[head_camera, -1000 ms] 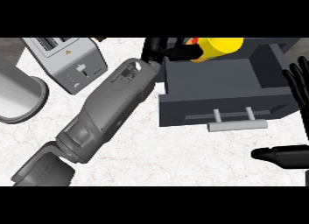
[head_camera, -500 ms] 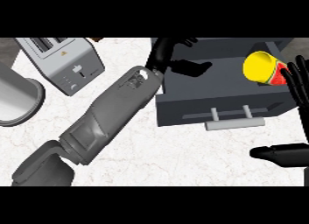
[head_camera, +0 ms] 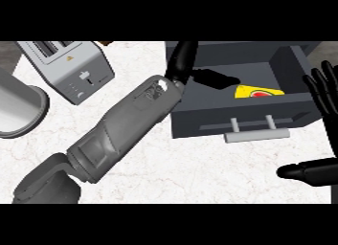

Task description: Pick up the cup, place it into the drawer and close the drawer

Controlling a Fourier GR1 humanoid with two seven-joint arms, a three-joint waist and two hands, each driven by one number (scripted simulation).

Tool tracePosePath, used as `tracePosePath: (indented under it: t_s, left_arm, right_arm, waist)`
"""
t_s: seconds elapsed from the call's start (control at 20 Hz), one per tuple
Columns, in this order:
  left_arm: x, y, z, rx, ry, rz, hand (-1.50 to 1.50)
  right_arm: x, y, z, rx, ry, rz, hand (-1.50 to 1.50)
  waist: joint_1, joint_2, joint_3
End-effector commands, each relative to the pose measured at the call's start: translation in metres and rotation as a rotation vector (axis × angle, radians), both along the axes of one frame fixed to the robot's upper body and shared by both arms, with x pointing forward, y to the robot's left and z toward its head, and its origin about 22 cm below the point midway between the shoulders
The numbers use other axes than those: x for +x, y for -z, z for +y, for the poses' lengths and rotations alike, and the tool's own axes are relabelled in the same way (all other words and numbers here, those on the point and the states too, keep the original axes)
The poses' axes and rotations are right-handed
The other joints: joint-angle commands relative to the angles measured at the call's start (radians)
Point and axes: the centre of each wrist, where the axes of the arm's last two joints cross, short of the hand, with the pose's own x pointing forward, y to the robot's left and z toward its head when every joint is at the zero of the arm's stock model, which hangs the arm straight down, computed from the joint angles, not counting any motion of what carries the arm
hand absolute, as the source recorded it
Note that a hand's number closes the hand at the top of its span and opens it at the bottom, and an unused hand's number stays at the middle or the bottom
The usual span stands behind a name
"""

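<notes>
At the far left a big grey pot (head_camera: 9, 107) stands on the white desk (head_camera: 199, 167). Next to it is a silver toaster (head_camera: 72, 67). Then comes the robot's long grey left arm, going up across the desk to the open drawer (head_camera: 221, 117). The left hand (head_camera: 199, 72) is black and hangs over the inside of the drawer. Its fingers look relaxed and hold nothing.

The yellow cup (head_camera: 260, 92) is down inside the drawer, just to the right of that hand. Only its yellow top with a red spot shows over the front wall, so I cannot tell which way it lies. The hand and the cup do not touch.

The drawer handle (head_camera: 253, 134) sticks out at the front, toward the robot. The right hand seems nearer to it and need not come over the wall to push.

At the far right the right hand (head_camera: 334, 105) rests, open, fingers up.
</notes>
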Motion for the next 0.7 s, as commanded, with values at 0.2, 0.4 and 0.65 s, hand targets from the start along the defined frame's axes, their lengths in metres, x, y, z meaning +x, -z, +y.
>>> tracePosePath:
  t_s: [0.2,0.4,0.65]
  left_arm:
    - [-0.001,-0.035,-0.014,-0.152,0.025,-0.065,-1.5]
    - [0.009,-0.041,0.008,-0.172,0.033,-0.067,-1.5]
    - [0.008,-0.044,0.026,-0.227,-0.023,-0.041,-1.5]
  right_arm:
    - [-0.003,-0.023,-0.014,-0.046,-0.122,0.0,1.5]
    - [-0.023,-0.025,-0.009,-0.244,-0.137,0.017,1.5]
    - [-0.045,-0.024,0.002,-0.357,-0.122,0.041,1.5]
  waist:
    - [0.037,-0.009,-0.001]
    - [0.067,-0.017,-0.002]
    - [0.082,-0.023,-0.002]
